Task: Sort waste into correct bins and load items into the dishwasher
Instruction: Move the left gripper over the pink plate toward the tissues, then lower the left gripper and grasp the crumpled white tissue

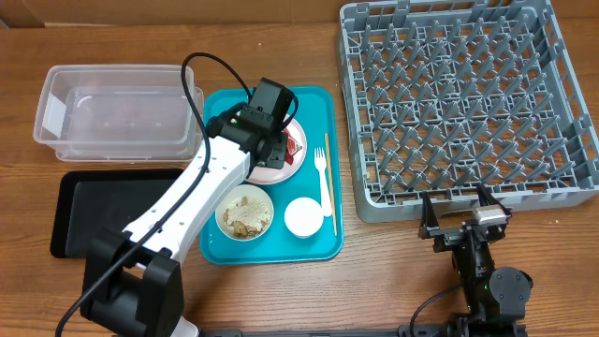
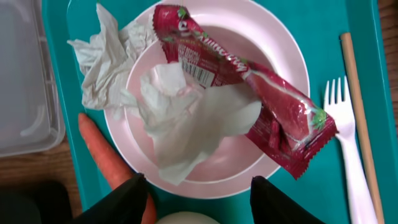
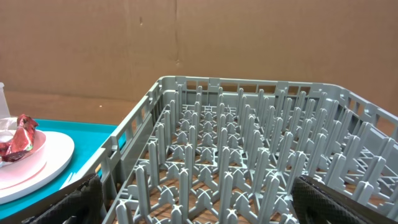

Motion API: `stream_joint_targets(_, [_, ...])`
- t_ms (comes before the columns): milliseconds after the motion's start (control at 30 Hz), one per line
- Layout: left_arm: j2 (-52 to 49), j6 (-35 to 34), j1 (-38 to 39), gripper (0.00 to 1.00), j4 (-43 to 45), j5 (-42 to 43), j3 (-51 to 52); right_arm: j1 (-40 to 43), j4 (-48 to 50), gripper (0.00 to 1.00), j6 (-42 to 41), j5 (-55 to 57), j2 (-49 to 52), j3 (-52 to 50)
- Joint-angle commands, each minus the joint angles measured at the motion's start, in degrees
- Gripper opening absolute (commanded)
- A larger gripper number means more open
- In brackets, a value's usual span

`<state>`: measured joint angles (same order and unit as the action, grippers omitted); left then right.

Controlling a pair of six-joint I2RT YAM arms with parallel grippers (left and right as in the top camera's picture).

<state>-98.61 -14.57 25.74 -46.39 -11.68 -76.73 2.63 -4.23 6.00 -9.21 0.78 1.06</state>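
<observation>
On the teal tray [image 1: 315, 105] a pale-pink plate [image 2: 280, 59] carries a shiny red wrapper [image 2: 261, 93] and a crumpled white napkin [image 2: 186, 118]. A second napkin [image 2: 102, 59] hangs over its left rim and an orange carrot [image 2: 102, 155] lies beside it. My left gripper [image 2: 199, 190] hovers open over the plate's near rim, holding nothing. A white fork [image 2: 348, 143] and a wooden stick [image 2: 360, 106] lie to the right. A bowl of beige scraps [image 1: 245, 213] and a white cup [image 1: 304, 217] sit nearer the front. My right gripper [image 1: 460, 213] stands open and empty by the grey dish rack [image 1: 468, 94].
A clear plastic tub [image 1: 117, 112] stands at the far left with a shallow black tray [image 1: 103, 211] in front of it. The left arm stretches from the front edge across the black tray's right end. A cardboard wall [image 3: 249, 37] rises behind the rack.
</observation>
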Motion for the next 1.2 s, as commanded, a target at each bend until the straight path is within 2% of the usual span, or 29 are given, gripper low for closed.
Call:
stream_joint_targets(0, [-0.5,3.0,-0.4,0.56,1.4,-3.9,1.0,0.3,0.3,1.00,-0.4,-0.3,-0.6,-0.6])
stream_joint_targets(133, [-0.5,3.0,-1.1,0.56,3.1,-7.8,3.1,0.3,0.3,1.00,-0.4,-0.3,-0.6,-0.6])
stream_joint_targets(200, [-0.5,3.0,-1.6,0.53,4.0,-7.7,4.4,0.3,0.3,1.00,-0.4,-0.3,-0.6,-0.6])
stream_joint_targets(533, [-0.5,3.5,-1.7,0.50,8.0,-4.7,6.1,0.3,0.3,1.00,-0.4,-0.3,-0.6,-0.6])
stream_joint_targets(700, [-0.5,7.1,-1.7,0.50,7.9,-1.2,6.4,0.3,0.3,1.00,-0.4,-0.3,-0.6,-0.6])
stream_joint_targets(933, [-0.5,7.1,-1.7,0.54,9.8,1.9,9.1,0.3,0.3,1.00,-0.4,-0.3,-0.6,-0.6])
stream_joint_targets(1167, [-0.5,5.2,-1.7,0.43,11.9,3.6,11.1,0.3,0.3,1.00,-0.4,-0.3,-0.6,-0.6])
